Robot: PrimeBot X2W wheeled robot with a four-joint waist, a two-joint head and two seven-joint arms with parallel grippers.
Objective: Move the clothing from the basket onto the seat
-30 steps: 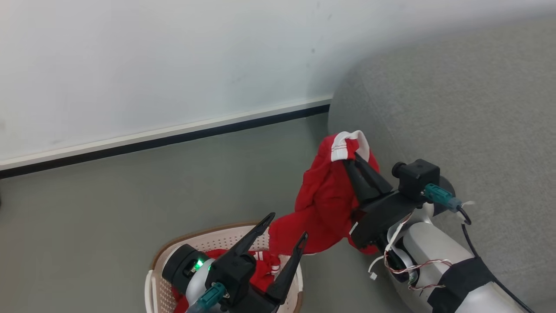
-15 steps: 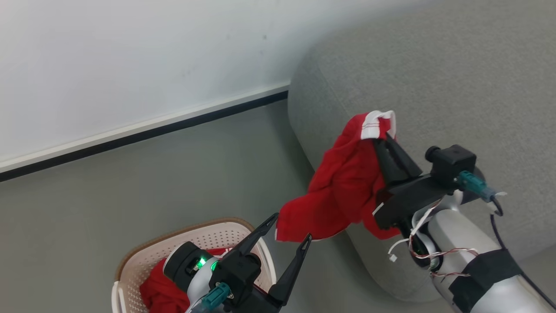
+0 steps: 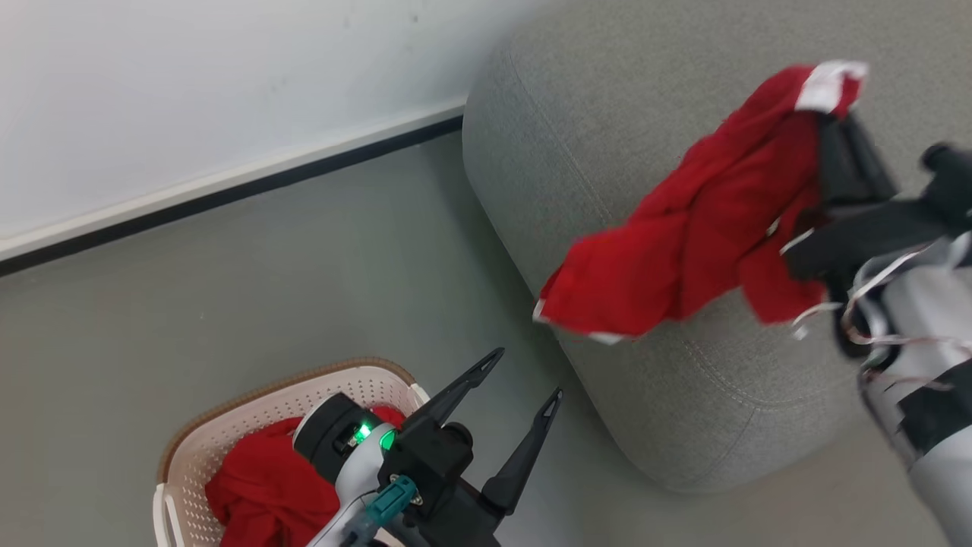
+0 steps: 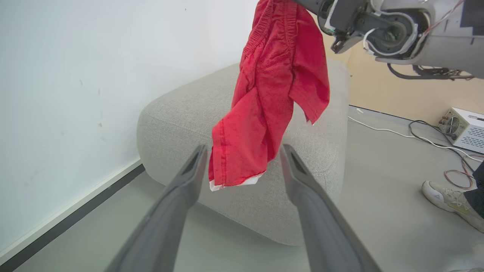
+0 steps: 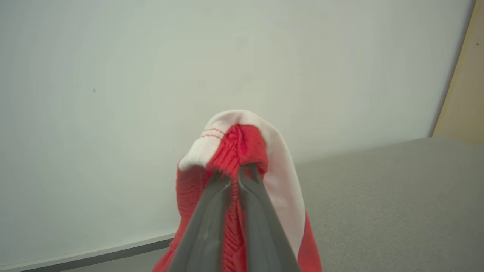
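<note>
My right gripper is shut on a red garment with white trim, pinching it near its white-edged top. The clothing hangs in the air over the grey seat, its lower hem near the seat's front corner. In the left wrist view the same garment dangles in front of the seat. A second red garment lies in the cream basket on the floor at lower left. My left gripper stands open and bare beside the basket, with its fingers pointing toward the seat.
A white wall with a dark baseboard runs behind the basket and seat. In the left wrist view a person's shoe stands on the floor at the right, near cables and a white box.
My right gripper has carried the red garment up and to the right, from beside the basket to over the seat. The head camera has shifted too. The left gripper stays open.
</note>
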